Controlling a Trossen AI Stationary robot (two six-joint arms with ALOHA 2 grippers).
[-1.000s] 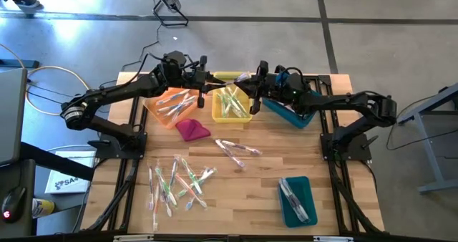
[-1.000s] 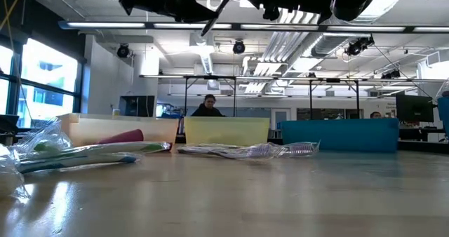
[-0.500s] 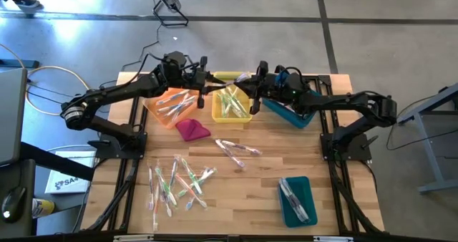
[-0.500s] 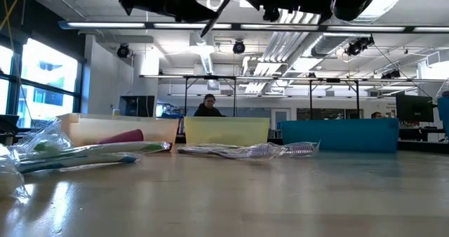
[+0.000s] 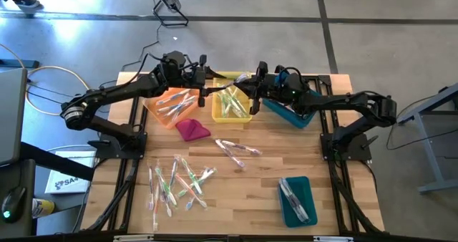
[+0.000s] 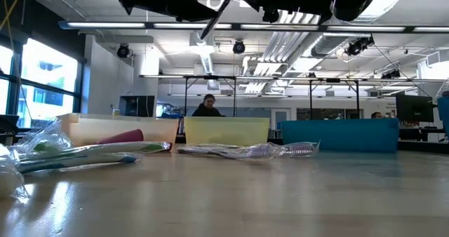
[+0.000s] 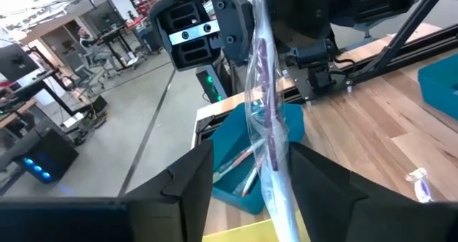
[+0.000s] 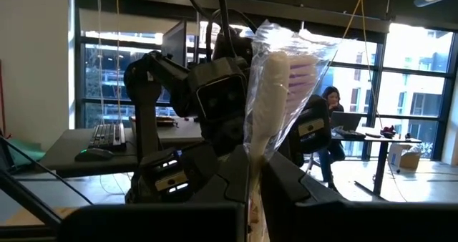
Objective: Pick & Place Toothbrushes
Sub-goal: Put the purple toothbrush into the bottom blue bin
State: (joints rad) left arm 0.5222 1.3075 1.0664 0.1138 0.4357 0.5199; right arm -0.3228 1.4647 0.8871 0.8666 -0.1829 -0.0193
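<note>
Holding a wrapped toothbrush [image 5: 241,76] high over the far part of the counter [image 5: 257,181], the right end effector [image 5: 252,82] is clenched on it; in its own wrist view the toothbrush [image 8: 275,99] stands up between the two dark fingers, pale handle and bristles inside a clear wrapper. The left end effector [image 5: 207,81] faces it from the other side, very near. Its fingers [image 7: 193,181] are spread, with the same toothbrush [image 7: 263,77] passing between them (I see a gap beside the wrapper, so it is released, not grasping).

Directly below both end effectors is the yellow bin [image 5: 215,114], which has several green and clear toothbrushes inside. Below and behind the left end effector, under its arm, is the orange bin [image 5: 152,107] with more of them, and the magenta cloth [image 5: 192,130] lies just beside that bin on the near side. Under the right arm, behind its end effector, a teal bin [image 5: 286,117] stands tilted.

Well apart from both end effectors, toward the near edge, a loose group of toothbrushes [image 5: 179,181] lies on the wood, two wrapped ones [image 5: 238,149] lie nearer the middle, and a second teal bin [image 5: 295,210] holds some more. Nothing stands between the end effectors and the yellow bin. In the low view a person [image 6: 209,105] sits in the room beyond the bins.
</note>
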